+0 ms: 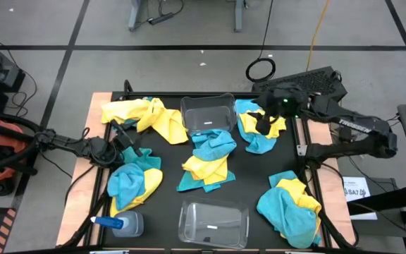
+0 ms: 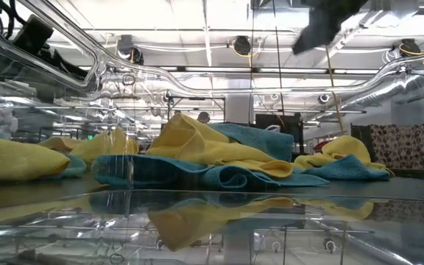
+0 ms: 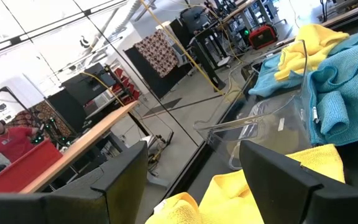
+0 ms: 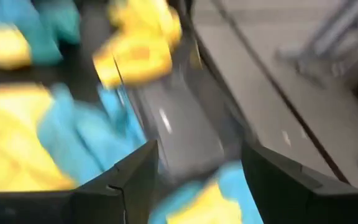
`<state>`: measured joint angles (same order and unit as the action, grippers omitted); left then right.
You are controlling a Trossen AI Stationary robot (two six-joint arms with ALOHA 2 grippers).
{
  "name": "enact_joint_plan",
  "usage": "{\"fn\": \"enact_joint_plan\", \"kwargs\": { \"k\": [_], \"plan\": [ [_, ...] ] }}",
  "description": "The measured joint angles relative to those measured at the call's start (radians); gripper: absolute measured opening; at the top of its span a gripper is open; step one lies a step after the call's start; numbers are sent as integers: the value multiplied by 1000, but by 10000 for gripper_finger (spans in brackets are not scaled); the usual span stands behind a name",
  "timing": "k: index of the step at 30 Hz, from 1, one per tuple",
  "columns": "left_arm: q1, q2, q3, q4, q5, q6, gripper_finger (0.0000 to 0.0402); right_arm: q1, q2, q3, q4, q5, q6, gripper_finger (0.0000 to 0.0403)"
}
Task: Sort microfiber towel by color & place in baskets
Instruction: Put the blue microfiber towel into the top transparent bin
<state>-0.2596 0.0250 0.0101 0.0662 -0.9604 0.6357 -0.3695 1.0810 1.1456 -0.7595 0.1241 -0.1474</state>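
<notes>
Yellow and turquoise microfiber towels lie in several bunched piles on the black mat: far left (image 1: pixel 143 116), near left (image 1: pixel 134 182), centre (image 1: pixel 206 161), far right (image 1: pixel 258 132) and near right (image 1: pixel 291 204). One clear basket (image 1: pixel 208 113) stands at the far middle, the other basket (image 1: pixel 213 224) at the near edge. My left gripper (image 1: pixel 124 137) is open and low beside the far-left yellow pile, with yellow cloth (image 3: pixel 247 186) showing between its fingers. My right gripper (image 1: pixel 265 121) is open above the far-right pile, raised off the table (image 2: pixel 330 22).
A clear spray bottle with a blue cap (image 1: pixel 118 224) lies at the near left corner. A turquoise towel (image 1: pixel 213 137) lies against the far basket's near wall. Bare mat shows between the centre pile and the near basket. A person (image 3: pixel 5 146) is in the room beyond.
</notes>
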Motion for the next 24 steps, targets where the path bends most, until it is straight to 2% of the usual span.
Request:
{"fn": "enact_joint_plan", "kwargs": {
  "k": [6, 9, 12, 20, 24],
  "plan": [
    [0, 0, 0, 0, 0, 0, 260, -5, 110, 17, -268, 19, 27, 222],
    [0, 0, 0, 0, 0, 0, 260, -3, 155, 17, -322, 27, 51, 222],
    [0, 0, 0, 0, 0, 0, 260, 12, 176, 17, -283, -20, 61, 222],
    [0, 0, 0, 0, 0, 0, 260, 121, 243, 18, -44, -147, 56, 222],
    [0, 0, 0, 0, 0, 0, 260, 192, 316, 18, 71, -158, 41, 222]
  ]
}}
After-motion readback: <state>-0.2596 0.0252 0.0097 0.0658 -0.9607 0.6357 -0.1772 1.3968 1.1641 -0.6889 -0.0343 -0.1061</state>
